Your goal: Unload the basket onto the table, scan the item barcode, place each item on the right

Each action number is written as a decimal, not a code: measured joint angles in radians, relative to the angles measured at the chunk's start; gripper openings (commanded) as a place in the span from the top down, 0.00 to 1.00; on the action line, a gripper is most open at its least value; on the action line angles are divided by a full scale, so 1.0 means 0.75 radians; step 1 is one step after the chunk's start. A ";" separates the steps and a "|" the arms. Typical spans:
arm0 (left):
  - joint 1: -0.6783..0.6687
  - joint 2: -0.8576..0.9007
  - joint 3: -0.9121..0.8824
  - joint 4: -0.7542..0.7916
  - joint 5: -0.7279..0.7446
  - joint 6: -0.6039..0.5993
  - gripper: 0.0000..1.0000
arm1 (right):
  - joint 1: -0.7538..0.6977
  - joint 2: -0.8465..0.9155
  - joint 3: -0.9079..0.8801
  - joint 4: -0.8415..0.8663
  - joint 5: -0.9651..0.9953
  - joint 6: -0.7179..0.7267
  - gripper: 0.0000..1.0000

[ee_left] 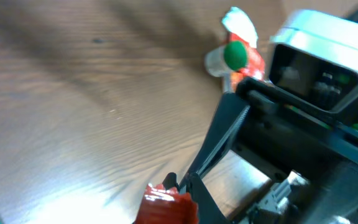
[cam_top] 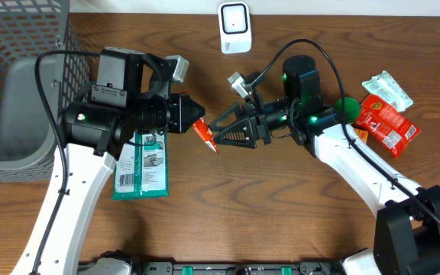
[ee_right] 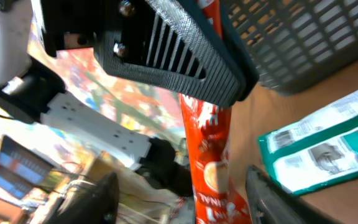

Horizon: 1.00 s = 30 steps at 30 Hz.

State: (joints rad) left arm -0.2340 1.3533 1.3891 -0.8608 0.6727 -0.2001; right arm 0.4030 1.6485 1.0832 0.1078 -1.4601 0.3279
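The item is a slim red packet (cam_top: 205,136), held off the table at the middle, between both arms. My left gripper (cam_top: 197,124) is shut on its left end; the left wrist view shows the packet (ee_left: 166,205) at the bottom edge. My right gripper (cam_top: 215,134) stands open around the other end. In the right wrist view the packet (ee_right: 210,155) hangs between the spread fingers (ee_right: 272,193) without touching them. A white barcode scanner (cam_top: 234,27) stands at the table's far edge. No barcode can be made out on the red packet.
A grey wire basket (cam_top: 21,76) fills the far left. A teal and white package (cam_top: 142,168) lies flat under my left arm. At the right lie a red snack bag (cam_top: 384,122), a white and green packet (cam_top: 388,90) and a green-capped item (cam_top: 347,107).
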 measured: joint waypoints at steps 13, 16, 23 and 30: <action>-0.121 0.160 0.004 -0.254 -0.377 -0.237 0.93 | -0.092 0.000 -0.001 -0.729 0.659 -0.260 0.27; -0.187 0.288 0.004 -0.246 -0.447 -0.265 0.92 | -0.095 0.000 -0.001 -0.848 0.902 -0.300 0.27; -0.325 0.570 0.004 -0.099 -0.536 -0.318 0.93 | -0.096 0.000 -0.002 -1.013 1.358 -0.333 0.28; -0.429 0.766 0.004 0.068 -0.626 -0.395 0.92 | -0.096 0.000 -0.002 -1.025 1.545 -0.344 0.28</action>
State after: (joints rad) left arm -0.5560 1.9278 1.3922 -0.8097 0.2035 -0.4965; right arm 0.3313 1.6485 1.0817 -0.6613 -0.3012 0.0700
